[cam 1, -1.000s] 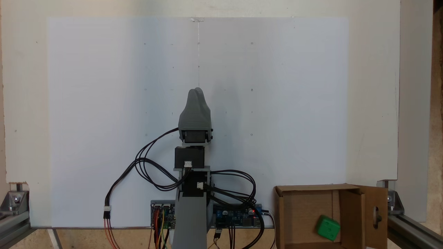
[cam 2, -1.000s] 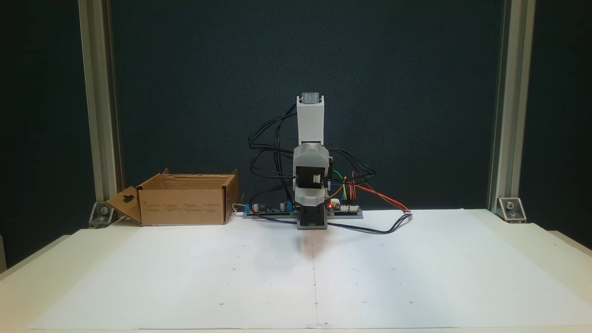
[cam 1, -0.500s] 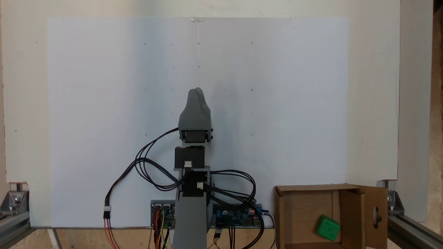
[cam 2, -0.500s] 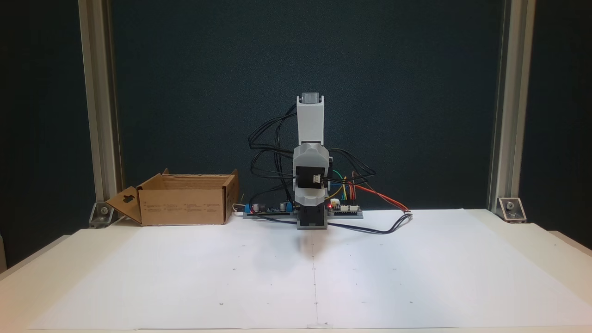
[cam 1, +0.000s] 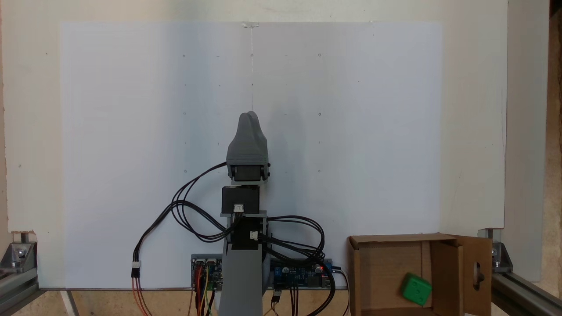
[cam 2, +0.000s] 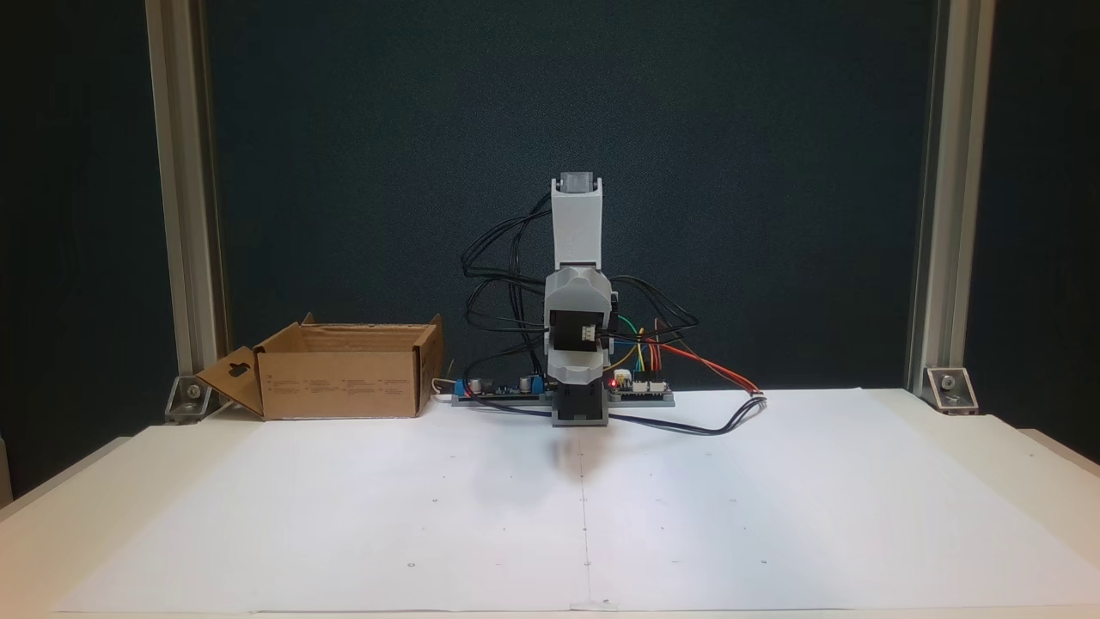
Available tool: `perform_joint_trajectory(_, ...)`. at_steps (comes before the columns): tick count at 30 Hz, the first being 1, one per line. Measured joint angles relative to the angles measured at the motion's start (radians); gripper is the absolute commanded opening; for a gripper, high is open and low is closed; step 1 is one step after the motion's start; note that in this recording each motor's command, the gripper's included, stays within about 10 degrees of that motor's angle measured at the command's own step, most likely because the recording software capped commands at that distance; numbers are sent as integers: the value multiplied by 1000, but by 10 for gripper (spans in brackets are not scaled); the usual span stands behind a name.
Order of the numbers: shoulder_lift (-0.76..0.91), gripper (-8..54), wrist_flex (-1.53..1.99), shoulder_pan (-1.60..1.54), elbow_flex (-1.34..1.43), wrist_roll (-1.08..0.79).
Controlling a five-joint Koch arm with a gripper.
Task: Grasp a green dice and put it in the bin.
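Note:
The green dice lies tilted inside the bin, a brown cardboard box, against its right inner wall in a fixed view. The same bin stands at the left of the table's back edge in a fixed view, and its wall hides the dice there. My gripper is held out in front of the arm's base, far from the box. Its grey jaws lie together and nothing is between them. The arm stands upright at the middle of the back edge.
A large white paper sheet covers the table. Circuit boards and loose cables lie around the arm's base. Aluminium posts stand at the table's back corners. The box's flap with an oval cutout hangs outward.

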Motion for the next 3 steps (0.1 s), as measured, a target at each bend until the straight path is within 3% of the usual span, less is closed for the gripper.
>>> perform_joint_trajectory(3,0,453,0,0,0,-2)
